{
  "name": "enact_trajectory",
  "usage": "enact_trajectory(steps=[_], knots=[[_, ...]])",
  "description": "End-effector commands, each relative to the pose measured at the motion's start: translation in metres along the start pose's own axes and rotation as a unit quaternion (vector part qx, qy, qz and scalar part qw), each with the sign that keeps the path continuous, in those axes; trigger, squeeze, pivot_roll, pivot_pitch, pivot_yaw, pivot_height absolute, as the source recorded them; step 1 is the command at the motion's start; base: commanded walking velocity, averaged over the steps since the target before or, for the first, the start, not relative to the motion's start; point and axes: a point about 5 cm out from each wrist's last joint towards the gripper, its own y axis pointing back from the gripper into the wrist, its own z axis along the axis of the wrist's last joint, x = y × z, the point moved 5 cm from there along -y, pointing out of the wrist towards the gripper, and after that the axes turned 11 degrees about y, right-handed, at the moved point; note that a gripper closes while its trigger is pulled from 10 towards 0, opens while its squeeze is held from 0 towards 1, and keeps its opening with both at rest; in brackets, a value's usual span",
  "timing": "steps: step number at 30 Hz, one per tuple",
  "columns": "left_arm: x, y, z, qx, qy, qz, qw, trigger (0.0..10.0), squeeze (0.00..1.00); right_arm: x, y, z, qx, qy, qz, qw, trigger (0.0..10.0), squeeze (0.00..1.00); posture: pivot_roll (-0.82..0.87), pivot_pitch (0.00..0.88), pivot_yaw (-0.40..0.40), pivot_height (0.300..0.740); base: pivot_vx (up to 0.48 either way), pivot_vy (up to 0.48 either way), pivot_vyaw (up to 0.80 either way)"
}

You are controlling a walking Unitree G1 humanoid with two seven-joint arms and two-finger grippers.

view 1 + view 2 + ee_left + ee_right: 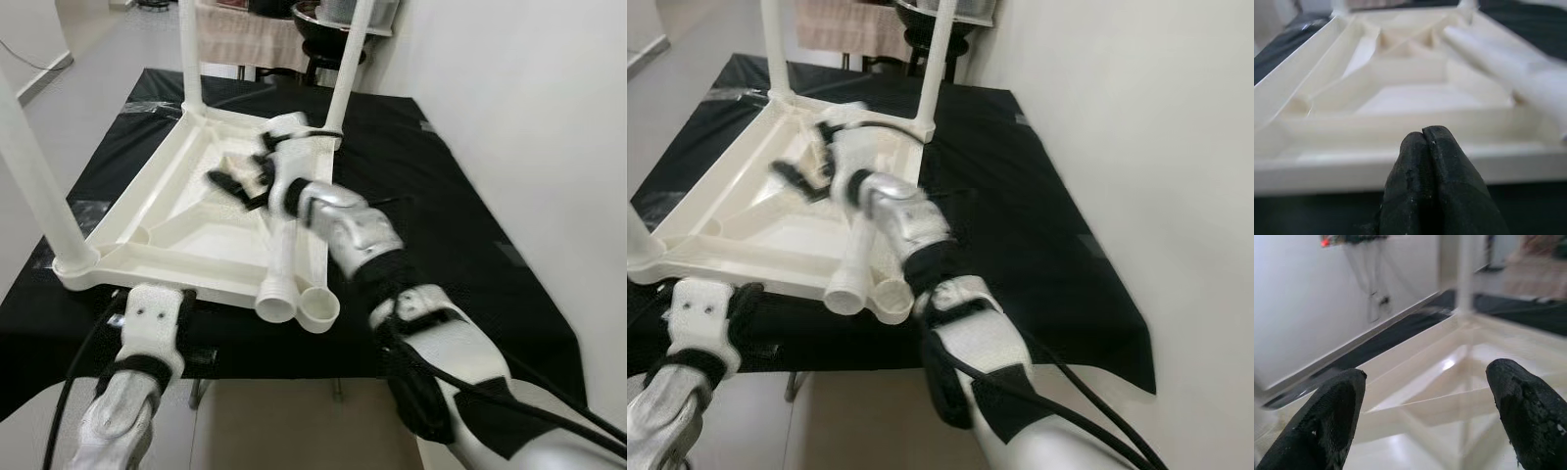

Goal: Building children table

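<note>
A white plastic children's table [147,211] lies upside down on a black cloth [441,196]. Three white legs stand upright in its corners: near left [34,176], far left [190,54] and far right [348,64]. A loose leg [281,264] lies across the underside, its end beside the empty near-right socket [318,308]. My right gripper [235,186] hovers open over the middle of the underside, blurred, with nothing between its fingers [1332,416]. My left gripper [1423,134] is shut and empty, just in front of the table's near rim [1400,166].
A white wall [549,117] runs close along the right. A dark round stool [323,29] and a draped surface [245,39] stand behind the work table. Grey floor [88,69] lies to the left. The black cloth's front edge is right below my arms.
</note>
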Motion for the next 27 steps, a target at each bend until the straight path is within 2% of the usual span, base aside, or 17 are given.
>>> enact_trajectory(steps=[1,4,5,6,7,9,11,12,13,14,15,16,20,23,25,27], knots=[[-0.006,-0.004,-0.004,0.006,-0.001,-0.015,1.000,10.0,0.00,-0.006,0.005,0.006,-0.012,0.022,-0.018,1.000,10.0,0.00,0.00,0.032,-0.126,0.740,0.000,0.000,0.00],[-0.010,-0.008,-0.002,0.002,0.002,-0.023,1.000,10.0,0.00,-0.007,0.009,0.006,-0.018,0.022,-0.018,0.999,10.0,0.00,-0.01,0.020,-0.118,0.740,0.000,0.000,0.00],[-0.016,-0.013,0.000,-0.001,0.002,-0.040,0.999,10.0,0.00,-0.002,0.020,0.010,-0.047,0.021,0.008,0.999,10.0,0.00,-0.02,0.009,-0.115,0.740,0.000,0.000,0.00],[-0.016,-0.013,0.000,-0.001,0.002,-0.040,0.999,10.0,0.00,-0.002,0.020,0.010,-0.047,0.021,0.008,0.999,10.0,0.00,-0.02,0.009,-0.115,0.740,0.000,0.000,0.00],[-0.021,-0.017,0.000,-0.002,0.000,-0.054,0.999,10.0,0.00,0.004,0.030,0.008,-0.063,0.023,0.041,0.997,10.0,0.00,-0.03,0.000,-0.112,0.740,0.000,0.000,0.00],[-0.024,-0.020,-0.004,0.001,-0.012,-0.065,0.998,10.0,0.00,0.029,0.060,-0.009,-0.066,0.084,0.136,0.985,10.0,0.00,-0.02,0.000,-0.115,0.740,0.000,0.000,0.00],[-0.024,-0.020,-0.004,0.001,-0.012,-0.065,0.998,10.0,0.00,0.029,0.060,-0.009,-0.066,0.084,0.136,0.985,10.0,0.00,-0.02,0.000,-0.115,0.740,0.000,0.000,0.00],[-0.017,-0.019,-0.009,0.008,-0.019,-0.053,0.998,10.0,0.00,0.041,0.076,-0.026,-0.049,0.146,0.183,0.971,10.0,0.00,-0.02,0.000,-0.118,0.740,0.000,0.000,0.00],[-0.010,-0.017,-0.014,0.014,-0.023,-0.039,0.999,10.0,0.00,0.045,0.089,-0.043,-0.022,0.186,0.208,0.960,10.0,0.00,-0.02,0.000,-0.117,0.740,0.000,0.000,0.00],[-0.010,-0.017,-0.014,0.014,-0.023,-0.039,0.999,10.0,0.00,0.045,0.089,-0.043,-0.022,0.186,0.208,0.960,10.0,0.00,-0.02,0.000,-0.117,0.740,0.000,0.000,0.00],[-0.004,-0.016,-0.017,0.018,-0.026,-0.030,0.999,10.0,0.00,0.046,0.096,-0.053,-0.004,0.207,0.219,0.953,10.0,0.00,-0.02,0.000,-0.117,0.740,0.000,0.000,0.00],[0.003,-0.013,-0.022,0.024,-0.026,-0.018,0.999,10.0,0.00,0.039,0.101,-0.060,0.014,0.207,0.208,0.956,10.0,0.00,-0.02,0.000,-0.117,0.740,0.000,0.000,0.00],[0.011,-0.007,-0.029,0.033,-0.025,-0.005,0.999,10.0,0.00,0.028,0.108,-0.064,0.030,0.191,0.184,0.964,10.0,0.00,-0.02,0.000,-0.115,0.740,0.000,0.000,0.00],[0.010,-0.004,-0.031,0.037,-0.022,-0.005,0.999,10.0,0.00,0.027,0.112,-0.064,0.030,0.189,0.182,0.965,10.0,0.00,-0.02,0.000,-0.111,0.740,0.000,0.000,0.00],[0.008,-0.002,-0.035,0.043,-0.034,-0.017,0.998,10.0,0.00,0.024,0.129,-0.070,0.051,0.198,0.177,0.963,10.0,0.00,-0.02,0.000,-0.104,0.740,0.000,0.480,0.00],[0.008,-0.002,-0.035,0.045,-0.036,-0.020,0.998,10.0,0.00,0.023,0.132,-0.072,0.057,0.202,0.176,0.962,10.0,0.00,-0.02,0.000,-0.104,0.740,0.000,0.480,0.00]])
